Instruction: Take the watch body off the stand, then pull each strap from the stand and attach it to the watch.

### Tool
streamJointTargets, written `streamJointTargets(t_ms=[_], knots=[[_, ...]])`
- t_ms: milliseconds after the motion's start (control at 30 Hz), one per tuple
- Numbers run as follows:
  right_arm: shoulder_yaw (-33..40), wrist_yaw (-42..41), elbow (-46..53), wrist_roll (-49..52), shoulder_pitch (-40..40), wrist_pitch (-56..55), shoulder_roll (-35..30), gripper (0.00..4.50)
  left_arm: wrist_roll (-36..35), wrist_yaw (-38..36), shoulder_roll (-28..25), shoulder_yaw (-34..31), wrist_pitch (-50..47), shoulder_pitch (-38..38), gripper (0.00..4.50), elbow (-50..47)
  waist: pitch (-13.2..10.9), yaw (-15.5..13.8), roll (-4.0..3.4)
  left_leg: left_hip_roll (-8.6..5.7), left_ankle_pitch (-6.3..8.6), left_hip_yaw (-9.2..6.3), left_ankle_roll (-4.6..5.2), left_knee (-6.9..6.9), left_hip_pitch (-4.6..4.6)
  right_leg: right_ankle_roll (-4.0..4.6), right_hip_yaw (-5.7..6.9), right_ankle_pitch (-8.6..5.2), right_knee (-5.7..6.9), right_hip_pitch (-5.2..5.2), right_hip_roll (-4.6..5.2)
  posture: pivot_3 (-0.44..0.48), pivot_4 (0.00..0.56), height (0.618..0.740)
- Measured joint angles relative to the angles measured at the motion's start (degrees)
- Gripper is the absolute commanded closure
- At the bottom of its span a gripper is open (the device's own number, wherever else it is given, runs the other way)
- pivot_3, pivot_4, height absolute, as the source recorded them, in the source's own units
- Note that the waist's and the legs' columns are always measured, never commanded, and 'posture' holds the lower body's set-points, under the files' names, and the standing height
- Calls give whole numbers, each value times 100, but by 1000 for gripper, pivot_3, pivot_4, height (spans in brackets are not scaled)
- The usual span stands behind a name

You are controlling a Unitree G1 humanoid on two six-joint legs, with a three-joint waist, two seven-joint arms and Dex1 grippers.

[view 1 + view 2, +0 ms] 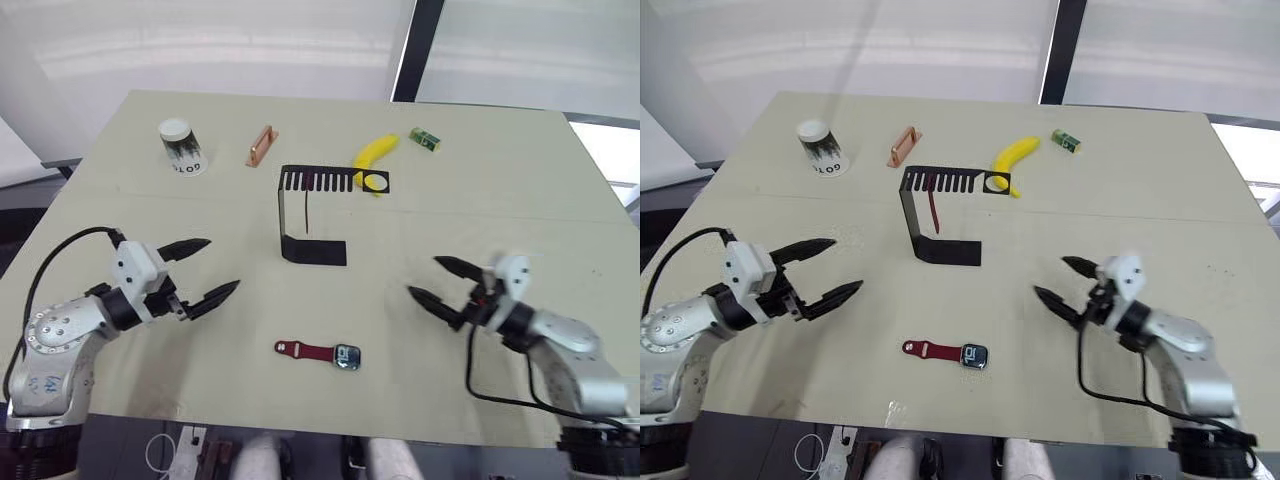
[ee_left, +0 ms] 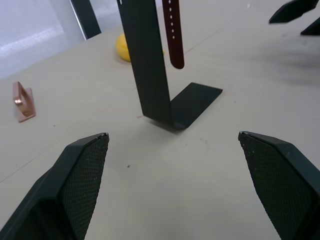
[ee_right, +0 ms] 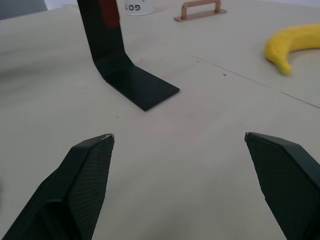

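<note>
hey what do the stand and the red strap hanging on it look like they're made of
The stand looks like thin sheet metal with a matte black coat: flat, sharp bends and cut slots, though rigid plastic can't be ruled out. The strap hanging from it looks like soft rubber or silicone, dark red and matte, with a row of punched holes and a rounded tip.

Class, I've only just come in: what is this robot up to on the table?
Nothing is held: the left gripper and right gripper hover open. The watch body lies on the table with one strap joined to it. The second strap hangs on the stand.
</note>
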State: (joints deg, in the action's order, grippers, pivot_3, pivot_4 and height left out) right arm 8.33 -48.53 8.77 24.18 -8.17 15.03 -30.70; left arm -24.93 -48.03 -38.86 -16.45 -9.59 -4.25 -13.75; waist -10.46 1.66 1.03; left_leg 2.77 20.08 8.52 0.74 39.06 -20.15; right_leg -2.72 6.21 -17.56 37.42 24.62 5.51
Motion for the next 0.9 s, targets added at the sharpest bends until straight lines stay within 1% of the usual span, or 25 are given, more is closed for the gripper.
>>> streamJointTargets(t_ms=[33, 67, 100, 133, 167, 233, 333, 433, 567, 600, 667, 900], knots=[[-55, 16, -5, -18, -43, 7, 34, 1015, -11, 18, 17, 20, -29, 9, 0, -49, 0, 0, 0, 0, 0, 0, 0, 0, 0, 0, 0, 0, 0, 0, 0, 0, 150, 729], [-191, 43, -31, -75, -169, 11, 112, 1487, -44, 77, 54, 67, -117, 54, 0, -180, 0, -5, 0, 0, 0, 0, 0, 1, -1, 0, 0, 0, 1, 0, 0, 0, 150, 729], [-239, 51, -51, -99, -229, 13, 142, 1593, -52, 103, 65, 74, -144, 82, 0, -228, 0, -3, 0, 0, -1, -1, 1, 1, -1, 0, 1, 0, 1, 0, 0, 0, 150, 729], [-469, 82, -208, -247, -530, 2, 289, 1959, -69, 221, 130, 162, -283, 190, 0, -470, 0, 9, 0, 1, -1, 1, 1, 3, 0, 0, -1, 0, 0, -1, -1, 0, 150, 729], [-869, 157, -457, -499, -973, -21, 527, 2201, -115, 385, 286, 405, -490, 324, 0, -881, 0, -1, -1, -2, -2, 1, 3, 4, -3, 0, 0, 0, 0, 2, 0, 0, 150, 729], [-1490, 461, -1163, -1022, -1727, -35, 1072, 3112, -180, 676, 484, 799, -846, 406, 0, -1427, 2, -6, 3, -1, -4, -2, 3, 5, -7, 0, 3, 0, 0, 3, -1, 0, 150, 729], [-1651, 595, -1635, -1247, -2110, -121, 1259, 4481, -157, 766, 501, 988, -973, 394, 0, -1614, 2, -3, 3, -1, -4, -2, 4, 5, -7, 0, 3, 0, 0, 3, -1, 0, 150, 729], [-1684, 752, -2201, -1432, -2432, -268, 1439, 4481, -46, 987, 560, 1026, -1046, 411, 0, -1672, 2, 2, 3, 0, -4, -2, 4, 5, -7, 0, 4, 0, 1, 3, -2, 0, 150, 729], [-1704, 873, -3007, -1609, -2683, -495, 1685, 4481, 129, 1192, 775, 1177, -987, 501, 0, -1671, 1, 28, 2, 0, -5, -1, 5, 5, -8, 0, 3, 0, 0, 3, -2, 0, 150, 729], [-1707, 885, -3065, -1618, -2703, -506, 1706, 4481, 148, 1203, 785, 1219, -974, 504, 0, -1671, 1, 30, 2, 1, -6, -1, 4, 5, -8, 0, 3, 0, 1, 4, -2, 0, 150, 729], [-1715, 935, -3671, -1774, -3044, -791, 1840, 4481, 330, 1309, 960, 1346, -840, 598, 0, -1661, 1, 55, 2, 2, -7, 0, 4, 5, -7, 0, 2, 0, 1, 3, -3, 0, 150, 729], [-1737, 931, -4468, -1899, -3408, -1291, 2169, 4481, 704, 1603, 1207, 1521, -737, 605, 0, -1484, 1, 81, 1, 2, -8, -1, 4, 5, -5, 1, 2, 0, 3, 2, -2, 0, 150, 729]])
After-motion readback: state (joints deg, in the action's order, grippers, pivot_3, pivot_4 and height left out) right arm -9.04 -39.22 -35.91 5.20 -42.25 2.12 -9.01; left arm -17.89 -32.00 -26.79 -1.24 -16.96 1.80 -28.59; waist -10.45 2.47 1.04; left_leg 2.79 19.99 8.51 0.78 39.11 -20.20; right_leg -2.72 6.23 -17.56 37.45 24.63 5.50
